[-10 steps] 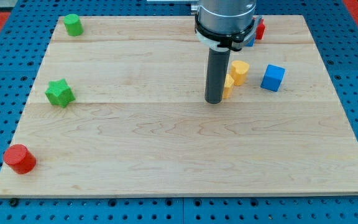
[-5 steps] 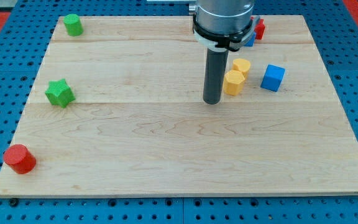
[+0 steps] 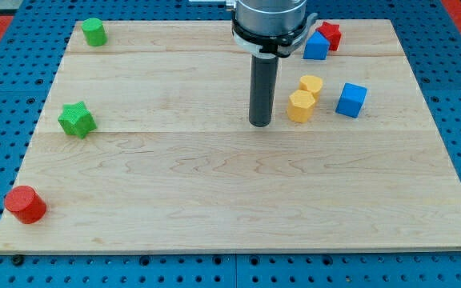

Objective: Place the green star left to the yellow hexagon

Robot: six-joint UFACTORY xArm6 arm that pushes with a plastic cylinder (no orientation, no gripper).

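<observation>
The green star (image 3: 77, 119) lies on the wooden board (image 3: 230, 200) at the view's left. The yellow hexagon (image 3: 300, 106) sits right of centre, touching a second yellow block (image 3: 311, 85) just above and right of it. My tip (image 3: 260, 124) rests on the board a short way left of the yellow hexagon, with a small gap between them. The green star is far to the left of my tip.
A green cylinder (image 3: 94, 31) stands at the top left. A red cylinder (image 3: 26, 203) is at the bottom left corner. A blue cube (image 3: 351, 99) lies right of the yellow blocks. Another blue block (image 3: 316, 46) and a red block (image 3: 329, 34) sit at the top right.
My tip has moved left, away from the yellow hexagon, uncovering it and the blue and red blocks at the top right. The two yellow blocks have shifted a little; the other blocks have not moved.
</observation>
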